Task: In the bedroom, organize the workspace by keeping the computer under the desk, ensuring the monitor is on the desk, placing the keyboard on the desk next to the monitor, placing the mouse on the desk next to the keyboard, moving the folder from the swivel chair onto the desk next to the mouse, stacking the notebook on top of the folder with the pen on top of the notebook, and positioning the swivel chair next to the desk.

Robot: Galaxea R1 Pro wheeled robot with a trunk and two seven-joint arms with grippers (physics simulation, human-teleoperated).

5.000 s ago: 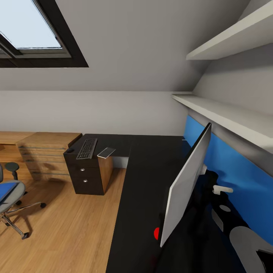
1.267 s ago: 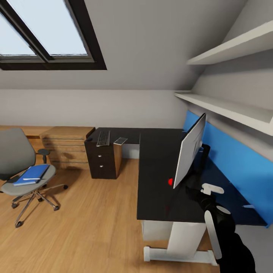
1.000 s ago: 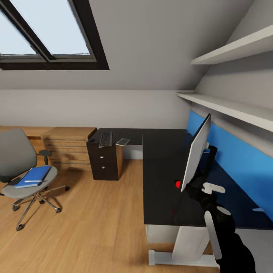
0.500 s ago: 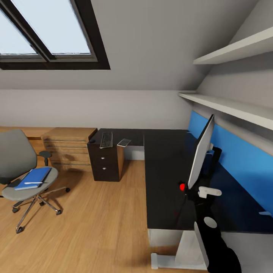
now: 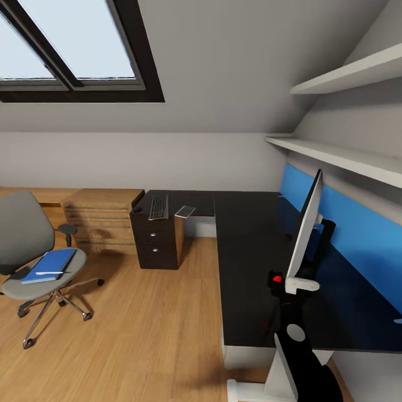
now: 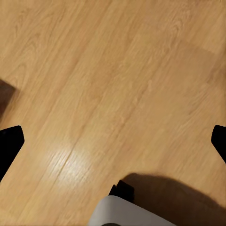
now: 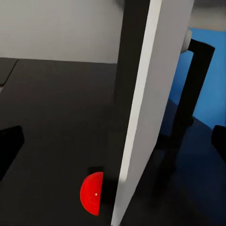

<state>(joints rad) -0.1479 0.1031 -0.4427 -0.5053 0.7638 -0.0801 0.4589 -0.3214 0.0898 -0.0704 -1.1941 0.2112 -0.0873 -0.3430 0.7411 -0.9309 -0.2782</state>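
The monitor [image 5: 306, 229] stands almost edge-on on the black desk [image 5: 245, 268], near its blue back panel. My right gripper [image 5: 298, 285] is open at the monitor's lower edge [image 7: 141, 108], one finger on each side. A red dot [image 7: 94, 193] sits at the screen's bottom. At the desk's far end lie the keyboard [image 5: 158, 206], the small dark mouse [image 5: 137, 209] and a flat grey rectangle [image 5: 185, 211], perhaps the notebook. The swivel chair [image 5: 22, 234] carries the blue folder [image 5: 49, 266] with the white pen [image 5: 49, 273] on it. My left gripper [image 6: 113, 141] hangs open over the floor. The computer is out of view.
A light wooden drawer chest [image 5: 103, 215] stands against the far wall beside a dark drawer unit [image 5: 156, 240] under the desk's end. Two white shelves [image 5: 335, 159] run above the blue panel. Wooden floor [image 5: 139, 324] stretches between chair and desk. A white desk leg [image 5: 251, 385] is near me.
The view has pulled back and swung, bringing the chair in. The monitor stands much as before. My right gripper has come from behind it to its lower edge.
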